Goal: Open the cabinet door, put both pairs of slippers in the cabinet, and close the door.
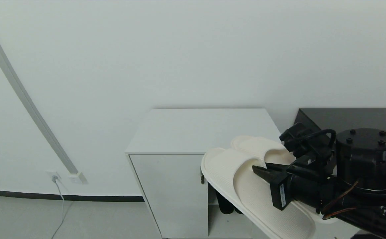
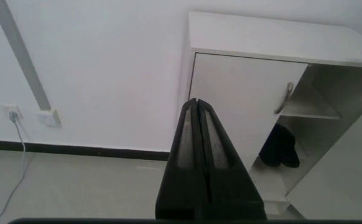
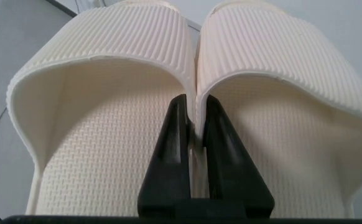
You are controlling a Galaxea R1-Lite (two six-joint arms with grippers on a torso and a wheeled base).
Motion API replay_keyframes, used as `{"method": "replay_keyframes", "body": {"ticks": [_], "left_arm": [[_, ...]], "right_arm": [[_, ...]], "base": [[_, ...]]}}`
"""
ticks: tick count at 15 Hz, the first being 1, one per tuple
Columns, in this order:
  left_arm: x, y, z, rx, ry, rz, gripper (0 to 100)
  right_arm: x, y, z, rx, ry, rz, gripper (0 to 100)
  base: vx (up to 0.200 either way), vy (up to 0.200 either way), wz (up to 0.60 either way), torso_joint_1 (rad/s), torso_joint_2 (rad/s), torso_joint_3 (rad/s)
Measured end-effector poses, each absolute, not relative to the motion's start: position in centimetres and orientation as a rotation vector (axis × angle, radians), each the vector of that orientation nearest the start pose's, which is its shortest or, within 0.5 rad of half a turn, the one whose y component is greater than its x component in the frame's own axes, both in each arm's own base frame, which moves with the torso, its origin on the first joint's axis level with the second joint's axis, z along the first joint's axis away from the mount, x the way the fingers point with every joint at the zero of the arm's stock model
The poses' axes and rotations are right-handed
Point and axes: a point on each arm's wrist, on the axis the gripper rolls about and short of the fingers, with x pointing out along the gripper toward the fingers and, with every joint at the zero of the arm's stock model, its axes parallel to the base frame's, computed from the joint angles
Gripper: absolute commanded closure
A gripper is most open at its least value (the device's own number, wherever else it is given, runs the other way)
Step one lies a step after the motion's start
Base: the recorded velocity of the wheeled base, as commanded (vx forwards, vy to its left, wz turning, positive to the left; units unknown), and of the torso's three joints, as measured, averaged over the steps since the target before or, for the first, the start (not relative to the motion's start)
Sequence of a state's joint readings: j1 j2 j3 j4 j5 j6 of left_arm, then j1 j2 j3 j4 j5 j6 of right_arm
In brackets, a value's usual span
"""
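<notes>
Right gripper (image 3: 193, 106): clamped on the touching inner walls of the cream slippers (image 3: 106, 155), which are held near the cabinet (image 1: 196, 132), in front of its open right half.
Left gripper (image 2: 196, 106): pressed together, nothing held.
Risk, grip: one slipper could be dropped, since only the thin uppers are clamped.
Risk, entry: the toes could be caught on the shut left door (image 1: 169, 189) or the shelf (image 2: 311, 112).
Risk, inside: the dark pair (image 2: 279, 148) under the shelf could be knocked.
Count: two cream slippers, one dark pair, one cabinet, two grippers.
</notes>
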State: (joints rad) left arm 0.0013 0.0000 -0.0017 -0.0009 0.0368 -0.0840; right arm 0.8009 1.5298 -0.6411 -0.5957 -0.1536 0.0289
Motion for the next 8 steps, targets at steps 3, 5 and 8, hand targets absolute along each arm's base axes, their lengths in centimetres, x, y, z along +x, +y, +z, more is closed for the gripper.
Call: {"method": "replay_keyframes", "body": {"ticks": [3, 5, 8], "left_arm": [[-2.29, 0.08, 7.6, -0.085, -0.004, 0.038, 100], [-2.29, 0.08, 7.61, -0.085, -0.005, 0.038, 100], [-2.29, 0.08, 7.59, -0.085, -0.004, 0.038, 100]], "right_arm": [[18.02, 17.99, 18.07, -0.109, 0.279, 0.636, 100], [18.1, 17.86, 17.99, -0.11, 0.282, 0.629, 100], [18.16, 17.87, 18.09, -0.096, 0.268, 0.632, 100]], "base": [[0.0, -0.133, 0.0, 0.0, 0.0, -0.002], [0.0, 0.0, 0.0, 0.0, 0.0, 0.0], [0.0, 0.0, 0.0, 0.0, 0.0, 0.0]]}}
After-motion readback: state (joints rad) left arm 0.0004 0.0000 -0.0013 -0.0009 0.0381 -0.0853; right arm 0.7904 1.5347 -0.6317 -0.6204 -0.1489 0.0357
